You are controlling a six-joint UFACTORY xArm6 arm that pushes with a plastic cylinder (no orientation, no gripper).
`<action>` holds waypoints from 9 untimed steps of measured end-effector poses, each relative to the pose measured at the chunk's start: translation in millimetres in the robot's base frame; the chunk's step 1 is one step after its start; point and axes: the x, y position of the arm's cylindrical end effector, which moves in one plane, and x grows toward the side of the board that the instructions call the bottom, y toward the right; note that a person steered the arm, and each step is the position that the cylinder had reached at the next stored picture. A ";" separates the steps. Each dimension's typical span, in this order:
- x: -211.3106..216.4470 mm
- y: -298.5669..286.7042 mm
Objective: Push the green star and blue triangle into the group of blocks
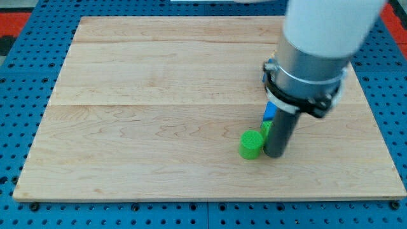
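Note:
A green block [251,144], round-looking from here, lies on the wooden board toward the view's lower right. My tip [275,154] stands just to its right, close to or touching it. A second green piece [266,128] and a blue block [269,111] peek out just behind the rod on its left side; their shapes are mostly hidden by the arm. The rest of any block group is partly covered by the arm's white and grey body [311,51].
The wooden board [159,95] lies on a blue perforated table [19,76]. The board's bottom edge runs close below the blocks.

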 end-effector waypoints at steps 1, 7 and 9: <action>-52.8 7.1; -93.7 -58.7; -135.8 -8.5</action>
